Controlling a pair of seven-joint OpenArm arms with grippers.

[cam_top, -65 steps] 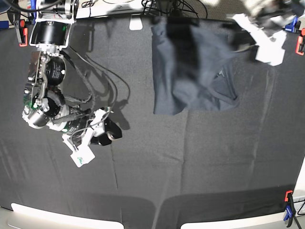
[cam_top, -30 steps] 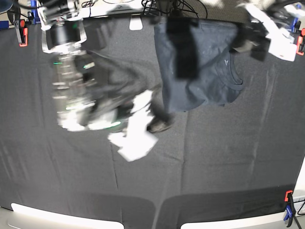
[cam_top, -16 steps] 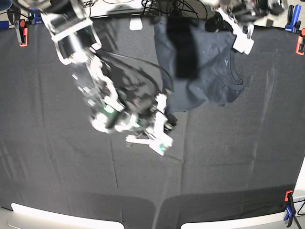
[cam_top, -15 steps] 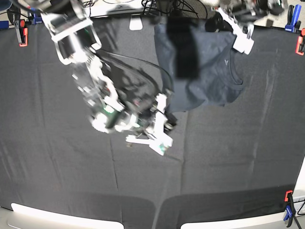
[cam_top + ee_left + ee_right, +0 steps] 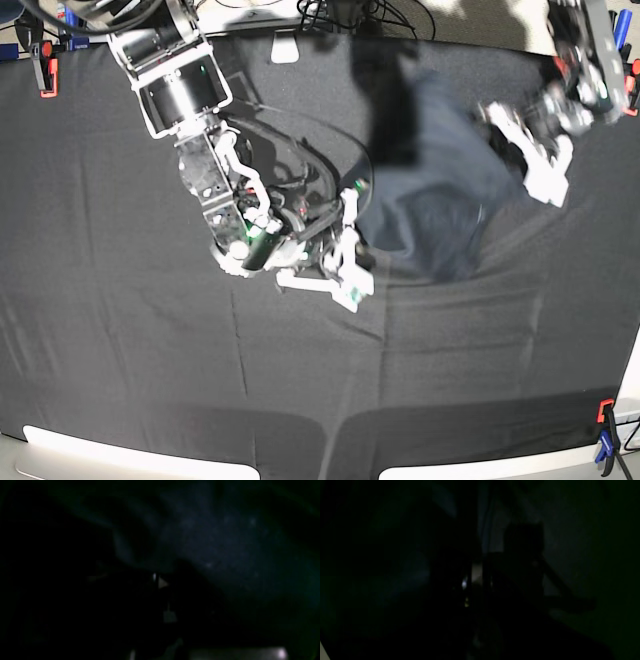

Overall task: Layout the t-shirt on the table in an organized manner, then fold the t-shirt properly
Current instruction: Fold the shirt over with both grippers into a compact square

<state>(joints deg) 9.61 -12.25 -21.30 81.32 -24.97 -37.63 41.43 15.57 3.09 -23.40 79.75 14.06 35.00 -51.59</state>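
While both arms work the cloth, I watch from the base view as the right gripper [image 5: 345, 262], its jaws together on the near left corner of the t-shirt [image 5: 430, 195], holds the hem it closed on about a second ago. Across the garment, the left gripper [image 5: 535, 150] has swung down from the far edge of the table [image 5: 120, 380] to the shirt's right side, jaws together, apparently pinching fabric there, though blur keeps me from being sure. The shirt, bunched in a hanging fold a moment ago, is now held up, blurred, between the two grippers over the far centre of the table. I judge that the layout stage is under way: with one hold on each side of the shirt, the arms can pull it flat, and folding has not begun. Both wrist views are almost black and show me only dim fabric. I count one t-shirt, one table, two grippers.
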